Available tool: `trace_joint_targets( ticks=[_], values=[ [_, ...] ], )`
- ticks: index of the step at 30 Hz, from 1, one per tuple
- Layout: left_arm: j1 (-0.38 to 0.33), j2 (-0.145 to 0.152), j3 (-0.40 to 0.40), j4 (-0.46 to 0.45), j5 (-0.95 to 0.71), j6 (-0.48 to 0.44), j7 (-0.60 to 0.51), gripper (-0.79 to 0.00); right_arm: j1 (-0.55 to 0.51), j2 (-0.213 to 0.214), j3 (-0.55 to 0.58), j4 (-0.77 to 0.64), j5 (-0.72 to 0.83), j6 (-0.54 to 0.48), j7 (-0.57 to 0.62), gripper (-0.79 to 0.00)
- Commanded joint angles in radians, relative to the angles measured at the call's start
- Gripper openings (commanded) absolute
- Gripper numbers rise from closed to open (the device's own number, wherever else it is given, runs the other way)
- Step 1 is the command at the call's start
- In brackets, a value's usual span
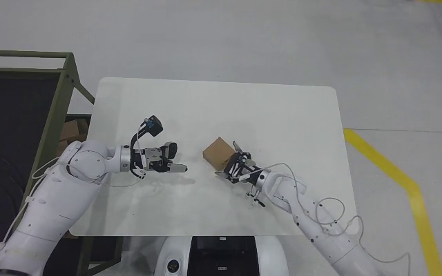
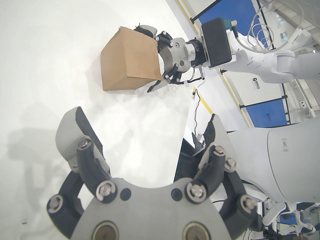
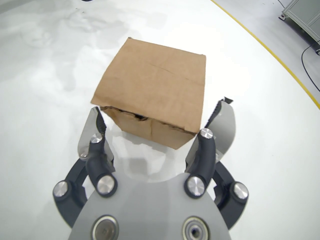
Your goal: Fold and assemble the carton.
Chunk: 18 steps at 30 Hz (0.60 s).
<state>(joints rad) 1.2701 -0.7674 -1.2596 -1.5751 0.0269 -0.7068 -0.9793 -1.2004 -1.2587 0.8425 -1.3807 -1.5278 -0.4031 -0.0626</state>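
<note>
My right pincer (image 3: 160, 104) gapes wide, straddling the near face of the small brown cardboard carton (image 3: 155, 76); my left pincer (image 2: 145, 112), equally wide, hangs farther off, facing it

You've got little lettering to work with. In the left wrist view, look past the right arm: the white wall panel (image 2: 256, 84) carries a small dark logo with one line of print running along it. The blue panel (image 2: 268, 118) just beside it bears a smaller mark of the same kind. On the right arm's wrist collar (image 2: 192, 51) sits a tiny character, too small to make out. The carton (image 3: 155, 81) shows you plain brown faces.
</note>
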Motion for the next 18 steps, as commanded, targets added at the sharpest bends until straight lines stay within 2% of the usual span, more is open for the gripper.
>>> trace_joint_targets(
  ticks=[1,18],
  values=[
    [0.0,0.0,0.0,0.0,0.0,0.0,0.0,0.0,-0.006,0.003,0.002,-0.01,-0.006,-0.022,0.006,0.0],
    [0.0,0.0,0.0,0.0,0.0,0.0,0.0,0.0,-0.039,0.029,-0.009,-0.103,-0.099,-0.231,0.004,0.0]
  ],
)
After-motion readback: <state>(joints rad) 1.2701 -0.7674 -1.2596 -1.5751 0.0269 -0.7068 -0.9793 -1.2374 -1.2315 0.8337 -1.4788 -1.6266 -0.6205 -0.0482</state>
